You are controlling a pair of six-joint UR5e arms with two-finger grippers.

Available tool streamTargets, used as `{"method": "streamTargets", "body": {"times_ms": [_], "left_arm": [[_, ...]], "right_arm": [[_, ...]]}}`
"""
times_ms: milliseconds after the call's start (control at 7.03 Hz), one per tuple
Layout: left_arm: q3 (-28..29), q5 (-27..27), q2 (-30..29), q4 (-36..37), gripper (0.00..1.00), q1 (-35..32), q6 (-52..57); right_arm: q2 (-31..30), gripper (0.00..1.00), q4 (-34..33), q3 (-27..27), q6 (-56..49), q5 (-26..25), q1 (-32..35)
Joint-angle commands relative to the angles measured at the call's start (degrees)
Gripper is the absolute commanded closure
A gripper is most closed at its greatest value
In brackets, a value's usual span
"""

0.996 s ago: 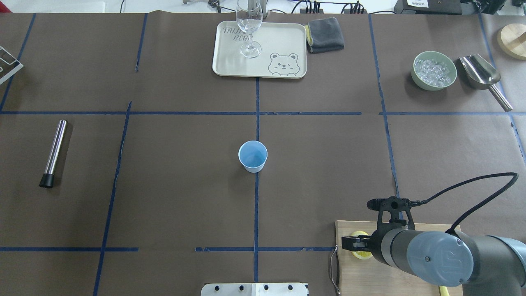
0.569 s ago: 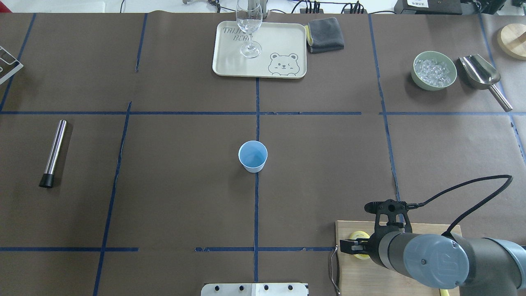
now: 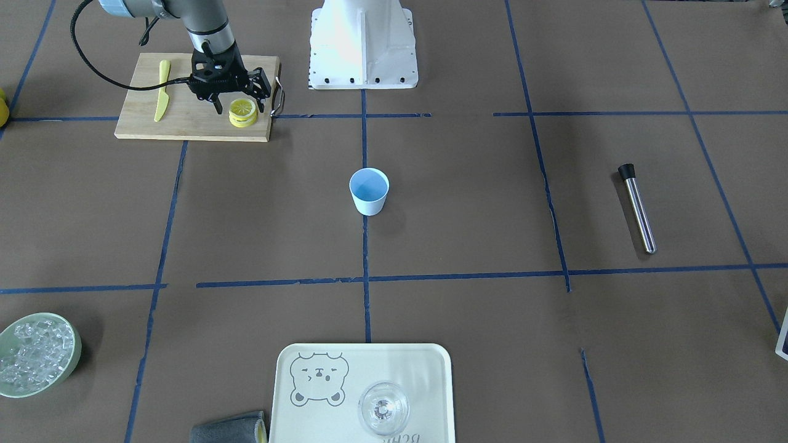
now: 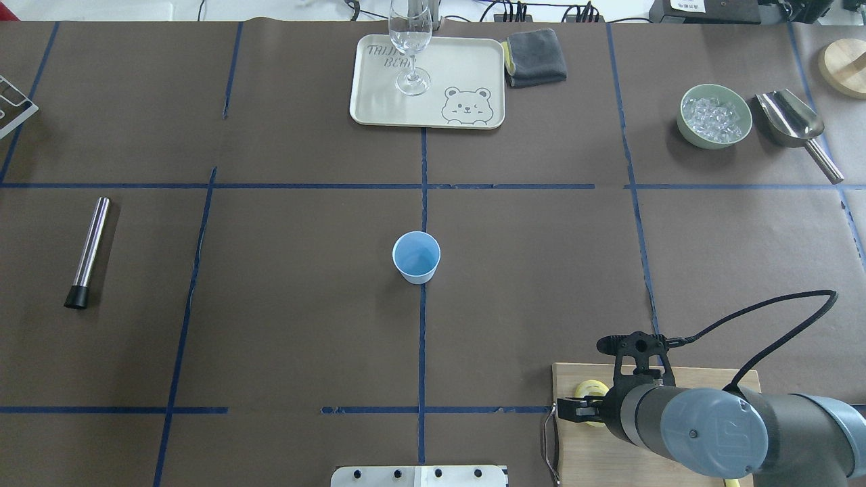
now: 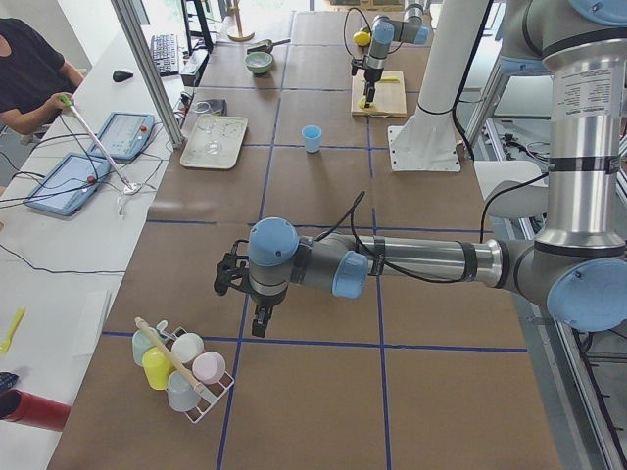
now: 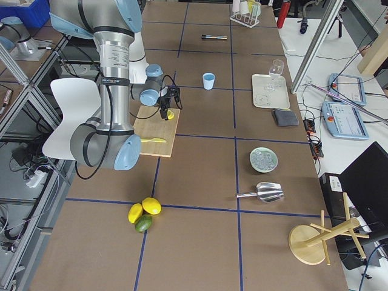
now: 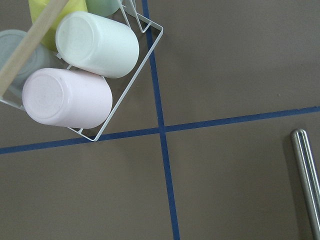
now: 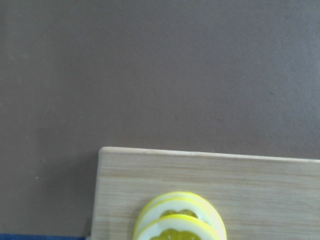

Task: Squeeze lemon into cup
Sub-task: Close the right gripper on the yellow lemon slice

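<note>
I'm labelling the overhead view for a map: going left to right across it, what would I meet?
Wire rack → steel rod with black tip → light-blue cup → folded grey cloth → lemon slices → green bowl of ice → metal scoop.

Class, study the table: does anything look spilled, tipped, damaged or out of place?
Nothing stands out. The cup stands upright, the three lemon slices lie stacked on the cutting board, the glass stands upright on its tray, and the ice sits inside its bowl.

Brown table (image 4: 304, 304), blue tape lines (image 4: 421, 352)
</note>
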Motion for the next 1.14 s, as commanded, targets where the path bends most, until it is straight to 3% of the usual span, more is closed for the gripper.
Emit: {"method": "streamTargets", "body": {"times_ms": [0, 711, 996], "left_arm": [[-0.13, -0.07, 0.05, 0.09, 0.0, 0.0, 0.0], [-0.13, 0.02, 0.05, 0.09, 0.0, 0.0, 0.0], [-0.13, -0.07, -0.04, 0.09, 0.0, 0.0, 0.0]], "right_arm": [[0.15, 0.01, 0.0, -0.13, -0.1, 0.07, -0.11], [0.5, 0.02, 0.0, -0.56, -0.71, 0.51, -0.11], [0.5, 0.08, 0.0, -0.39, -0.54, 0.59, 0.07]]}}
